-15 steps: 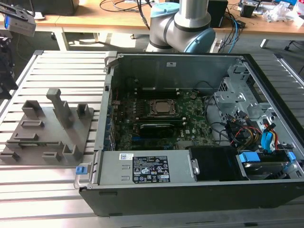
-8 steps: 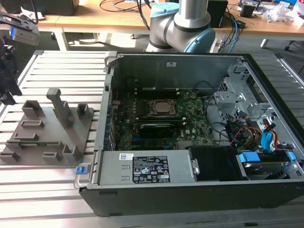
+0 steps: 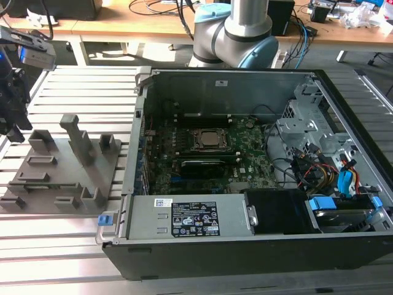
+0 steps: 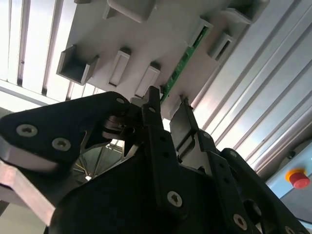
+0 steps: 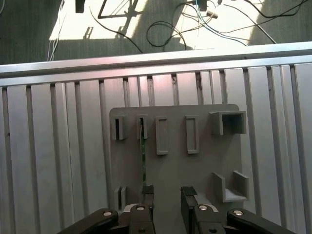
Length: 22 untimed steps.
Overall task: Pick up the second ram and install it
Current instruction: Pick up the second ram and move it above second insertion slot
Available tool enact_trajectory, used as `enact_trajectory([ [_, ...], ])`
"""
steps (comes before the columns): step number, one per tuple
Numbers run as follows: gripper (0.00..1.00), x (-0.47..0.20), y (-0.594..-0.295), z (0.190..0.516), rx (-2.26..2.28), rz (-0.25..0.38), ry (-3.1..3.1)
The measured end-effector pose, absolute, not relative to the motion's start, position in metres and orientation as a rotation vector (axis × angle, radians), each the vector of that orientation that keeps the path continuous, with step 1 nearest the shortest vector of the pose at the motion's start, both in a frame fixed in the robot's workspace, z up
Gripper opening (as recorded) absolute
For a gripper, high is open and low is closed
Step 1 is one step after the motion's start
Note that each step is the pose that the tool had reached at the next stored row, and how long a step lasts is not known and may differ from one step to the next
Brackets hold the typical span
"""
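Ribbed aluminium table (image 3: 80, 80), cluttered benches beyond: the gripper (image 5: 167, 192) of a lone robot arm (image 3: 245, 31) hangs over a grey holder plate (image 5: 195, 170), its two black fingers (image 5: 148, 195) a modest gap apart and clamped on nothing.

The memory stick (image 5: 144, 161) stands on edge in the plate. In both wrist views it reads as a thin green line running from a small slotted block (image 5: 142, 127) toward the gripper. Its near end lies just beside one finger. Whether that end sits inside the gap or under the fingertip cannot be told, nor whether finger and board touch.

Other grey blocks stand around it on the plate, which lies at the exterior view's left. Close beside the plate, toward the exterior view's right, the open computer case (image 3: 215, 80) lies on its side. The motherboard (image 3: 245, 166) is flat inside it, with the square processor socket (image 3: 206, 140) near its middle.

By the look of it, the stick will handle as a light, stiff sliver: easy to lift, but brittle and unforgiving of a twist or a hard squeeze. The safest hold would seem to be a pinch across its two flat faces along the upper edge. That keeps clear of the contact edge seated in the holder. A grip near the middle should stop it pivoting between smooth fingers.
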State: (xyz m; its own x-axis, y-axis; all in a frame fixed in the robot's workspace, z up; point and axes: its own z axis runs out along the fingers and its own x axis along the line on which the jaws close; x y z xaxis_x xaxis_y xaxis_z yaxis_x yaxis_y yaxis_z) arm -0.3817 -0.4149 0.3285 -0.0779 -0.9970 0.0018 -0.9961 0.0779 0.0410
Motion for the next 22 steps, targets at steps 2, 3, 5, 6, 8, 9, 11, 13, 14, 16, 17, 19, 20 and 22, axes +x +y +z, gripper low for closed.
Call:
enact_trajectory([
  [2,0.36,-0.382,-0.415,0.324,2.113,-0.045,-2.285],
  [3,0.36,-0.382,-0.415,0.322,2.113,-0.045,-2.285],
  [5,0.36,-0.382,-0.415,0.316,2.113,-0.045,-2.285],
  [6,0.36,-0.382,-0.415,0.313,2.113,-0.045,-2.285],
  [8,0.36,-0.382,-0.415,0.309,2.113,-0.045,-2.285],
  [9,0.36,-0.382,-0.415,0.307,2.113,-0.045,-2.285],
  [11,0.36,-0.382,-0.415,0.303,2.113,-0.045,-2.285],
  [13,0.36,-0.382,-0.415,0.299,2.113,-0.045,-2.285],
  [14,0.36,-0.382,-0.415,0.297,2.113,-0.045,-2.285],
  [16,0.36,-0.382,-0.415,0.292,2.113,-0.045,-2.285],
  [17,0.36,-0.382,-0.415,0.289,2.113,-0.045,-2.285],
  [19,0.36,-0.382,-0.415,0.285,2.113,-0.045,-2.285],
  [20,0.36,-0.382,-0.415,0.282,2.113,-0.045,-2.285],
  [22,0.36,-0.382,-0.415,0.280,2.113,-0.045,-2.285],
])
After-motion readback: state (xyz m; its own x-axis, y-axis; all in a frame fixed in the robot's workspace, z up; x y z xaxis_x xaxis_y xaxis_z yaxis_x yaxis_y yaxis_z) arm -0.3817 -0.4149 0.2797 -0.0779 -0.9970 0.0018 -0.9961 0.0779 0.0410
